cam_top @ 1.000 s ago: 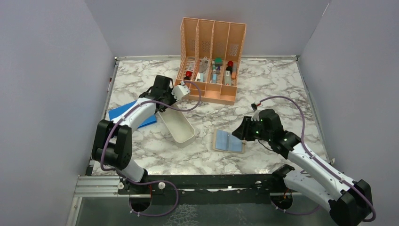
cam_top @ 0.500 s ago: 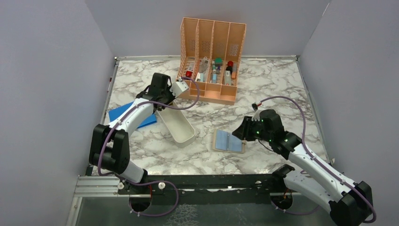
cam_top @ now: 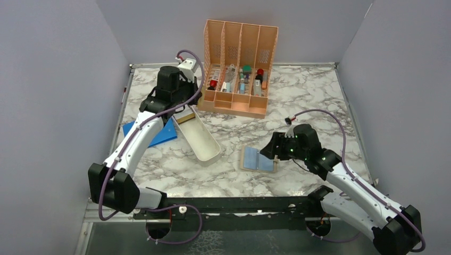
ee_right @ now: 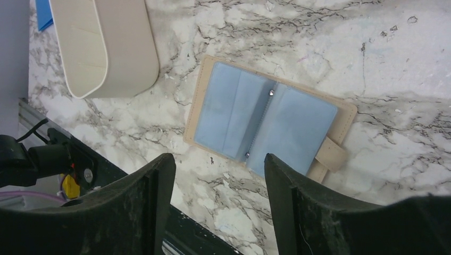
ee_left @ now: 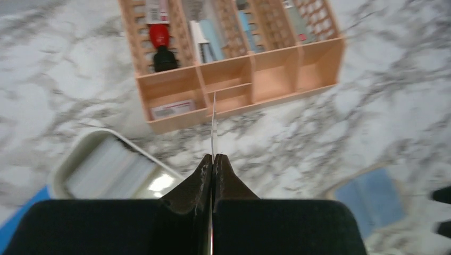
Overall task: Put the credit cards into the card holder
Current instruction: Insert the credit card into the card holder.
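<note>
Pinching a credit card [ee_left: 214, 125] edge-on, the left gripper [ee_left: 213, 159] hangs above the white tray [cam_top: 205, 142], upper left of the overhead view, seemingly for carrying across. The right gripper [ee_right: 218, 164] gapes over the card holder [ee_right: 290, 125], spread flat centre right, sleeves exposed.

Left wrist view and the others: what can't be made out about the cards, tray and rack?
- credit card in the left gripper: left wrist view, edge-on, so face unreadable.
- white tray contents: left wrist view blurred; overhead, the arm covers its far end.
- orange rack items: too small overhead, cut off in left wrist view.
</note>
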You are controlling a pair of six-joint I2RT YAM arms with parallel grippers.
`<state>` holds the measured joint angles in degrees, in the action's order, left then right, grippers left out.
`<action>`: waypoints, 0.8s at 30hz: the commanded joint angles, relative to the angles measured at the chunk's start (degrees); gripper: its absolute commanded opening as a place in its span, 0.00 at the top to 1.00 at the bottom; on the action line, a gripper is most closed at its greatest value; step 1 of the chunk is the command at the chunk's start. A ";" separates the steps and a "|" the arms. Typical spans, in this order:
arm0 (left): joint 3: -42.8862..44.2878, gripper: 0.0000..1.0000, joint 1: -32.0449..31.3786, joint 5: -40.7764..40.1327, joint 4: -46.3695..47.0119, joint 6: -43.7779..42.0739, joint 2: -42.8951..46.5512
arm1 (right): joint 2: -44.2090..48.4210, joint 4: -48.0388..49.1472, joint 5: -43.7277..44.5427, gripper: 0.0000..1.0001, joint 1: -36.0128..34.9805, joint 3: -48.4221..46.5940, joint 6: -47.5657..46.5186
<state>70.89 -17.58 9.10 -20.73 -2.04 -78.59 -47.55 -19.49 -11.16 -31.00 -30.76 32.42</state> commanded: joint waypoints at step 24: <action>-27.94 1.00 -25.72 15.60 33.10 56.18 -1.86 | -2.43 -6.30 12.92 0.26 0.24 2.46 13.51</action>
<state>42.92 -40.49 25.43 2.68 49.76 -75.94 -49.19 -28.29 -2.04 -31.00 -30.22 44.07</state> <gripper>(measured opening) 0.010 0.812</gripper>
